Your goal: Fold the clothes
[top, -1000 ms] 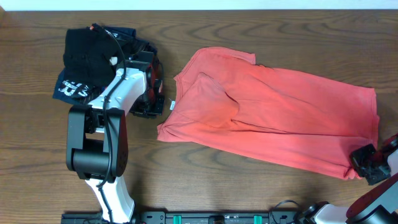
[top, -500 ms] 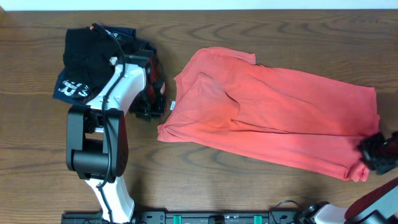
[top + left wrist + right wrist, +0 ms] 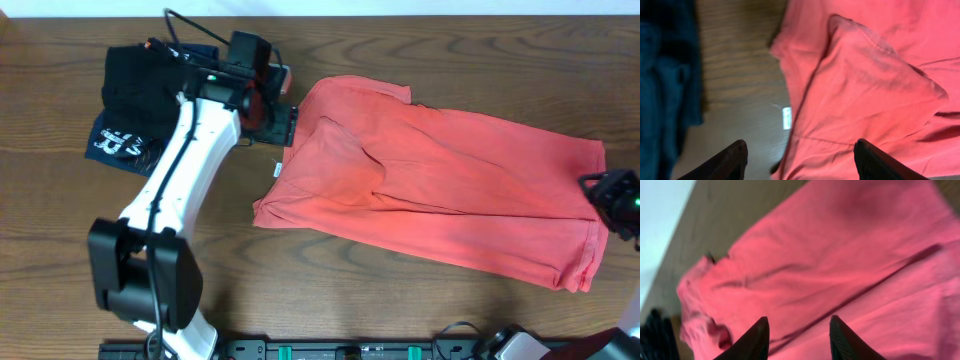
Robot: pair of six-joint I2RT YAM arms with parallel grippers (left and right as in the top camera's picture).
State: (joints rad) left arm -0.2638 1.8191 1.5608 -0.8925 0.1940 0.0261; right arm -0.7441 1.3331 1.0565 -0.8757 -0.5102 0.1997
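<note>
Overhead, the coral-red T-shirt (image 3: 440, 190) lies spread across the middle and right of the worktop (image 3: 400, 310), with its collar end to my left and its hem to my right. The cloth is not flat. Soft ridges run along its length, and one sleeve juts out at the far edge. A small white neck tag (image 3: 275, 168) pokes out onto the wood at the collar side.

My left claw (image 3: 272, 108) hangs over the collar corner of the shirt, its arm reaching in from the near-left. On the left wrist view my left claw (image 3: 802, 167) stands wide. One finger is over bare worktop (image 3: 735, 75) and the other over red cloth, and nothing is caught between them. Beneath it I see the T-shirt (image 3: 865, 100) with a raised fold of fabric, and the neck tag (image 3: 786, 117) just off the shirt's edge.

My right claw (image 3: 615, 200) sits at the hem end, right by the edge of the shirt. From the right wrist view my right claw (image 3: 797, 342) has its fingers parted with a narrower gap than the left, and it grips nothing. The T-shirt (image 3: 840, 255) fills most of that picture, blurred, with a strip of worktop (image 3: 725, 215) beyond it.

At the far-left corner, apart from the shirt, a folded black garment (image 3: 140, 85) rests on a folded navy garment (image 3: 120, 142) with white lettering. The navy garment (image 3: 665, 85) also shows as a dark mass at the left of the left wrist view.
</note>
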